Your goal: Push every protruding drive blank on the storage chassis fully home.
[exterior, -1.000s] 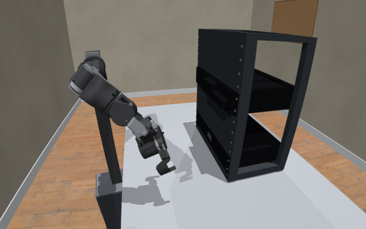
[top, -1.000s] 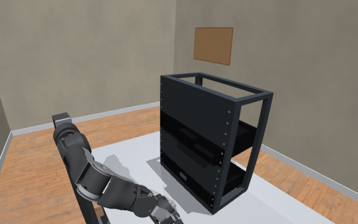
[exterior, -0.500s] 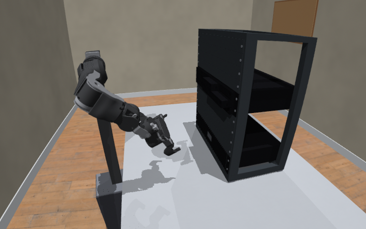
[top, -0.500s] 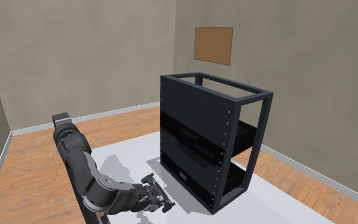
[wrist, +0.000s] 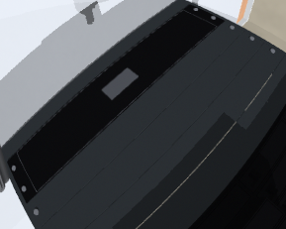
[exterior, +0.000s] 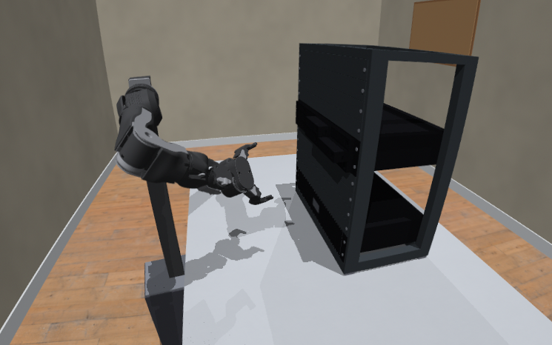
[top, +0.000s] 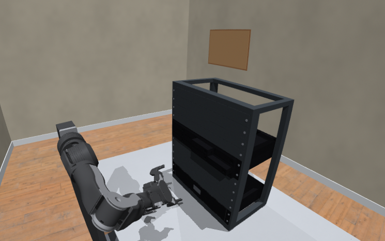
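Gripper [exterior: 254,173] spread wide, empty, facing rack [exterior: 462,128]. Raise toward 2 o'clock; press protruding blanks [exterior: 333,147] squarely, gently.

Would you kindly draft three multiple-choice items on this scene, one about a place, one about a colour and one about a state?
1. Where is the gripper relative to the rack?
A. Inside its open top
B. In front of its face, apart from it
C. Behind it, by the wall

2. What colour is the board on the wall?
A. Brown
B. Green
C. White

3. How do the gripper's fingers stand?
A. Shut on a blank
B. Shut on nothing
C. Spread wide, holding nothing

Answers:
1. B: the exterior view shows a gap of grey table between the gripper and the rack's front.
2. A: the top view shows a brown panel with a lighter orange edge above the rack.
3. C: one finger points up and the other down, with nothing between them.
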Action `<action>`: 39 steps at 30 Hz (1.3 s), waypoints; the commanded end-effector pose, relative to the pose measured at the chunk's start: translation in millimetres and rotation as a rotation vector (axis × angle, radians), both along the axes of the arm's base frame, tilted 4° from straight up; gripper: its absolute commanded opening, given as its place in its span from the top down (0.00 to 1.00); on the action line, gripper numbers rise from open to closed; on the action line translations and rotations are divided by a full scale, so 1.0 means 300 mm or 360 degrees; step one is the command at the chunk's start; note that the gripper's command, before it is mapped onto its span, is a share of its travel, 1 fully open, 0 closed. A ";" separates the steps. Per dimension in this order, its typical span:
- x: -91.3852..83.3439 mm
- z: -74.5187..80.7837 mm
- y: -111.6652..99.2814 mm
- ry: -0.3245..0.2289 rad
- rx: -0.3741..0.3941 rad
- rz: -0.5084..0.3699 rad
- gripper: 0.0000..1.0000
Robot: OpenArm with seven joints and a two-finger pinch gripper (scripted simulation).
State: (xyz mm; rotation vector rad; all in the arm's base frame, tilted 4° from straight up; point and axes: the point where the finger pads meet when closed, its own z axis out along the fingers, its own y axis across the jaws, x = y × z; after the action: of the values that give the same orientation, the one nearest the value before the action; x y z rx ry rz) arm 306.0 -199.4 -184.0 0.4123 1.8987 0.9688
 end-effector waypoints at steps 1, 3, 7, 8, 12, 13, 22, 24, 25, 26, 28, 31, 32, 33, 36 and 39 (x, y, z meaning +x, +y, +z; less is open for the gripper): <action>0.019 0.032 -0.013 -0.0050 0.0065 -0.0109 0.00; 0.019 0.032 -0.013 -0.0050 0.0065 -0.0109 0.00; 0.028 0.097 -0.004 -0.0125 0.0232 -0.0255 0.00; 0.029 0.112 -0.005 -0.0140 0.0272 -0.0292 0.00; 0.025 0.169 -0.016 -0.0191 0.0425 -0.0438 0.00; 0.023 0.182 -0.020 -0.0201 0.0461 -0.0473 0.00; -0.003 0.255 -0.061 -0.0250 0.0684 -0.0701 0.00; -0.013 0.270 -0.073 -0.0258 0.0738 -0.0757 0.00; -0.018 0.277 -0.079 -0.0261 0.0763 -0.0783 0.00; -0.022 0.284 -0.085 -0.0264 0.0786 -0.0809 0.00; -0.032 0.295 -0.096 -0.0269 0.0830 -0.0856 0.00; -0.046 0.309 -0.112 -0.0274 0.0886 -0.0918 0.00; -0.051 0.313 -0.116 -0.0275 0.0903 -0.0936 0.00; -0.055 0.317 -0.121 -0.0276 0.0918 -0.0953 0.00; -0.063 0.323 -0.128 -0.0277 0.0945 -0.0983 0.00; -0.070 0.328 -0.135 -0.0278 0.0968 -0.1009 0.00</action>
State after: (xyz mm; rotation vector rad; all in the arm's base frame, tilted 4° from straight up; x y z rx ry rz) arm 285.7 -238.5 -87.8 1.1592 1.1721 1.0720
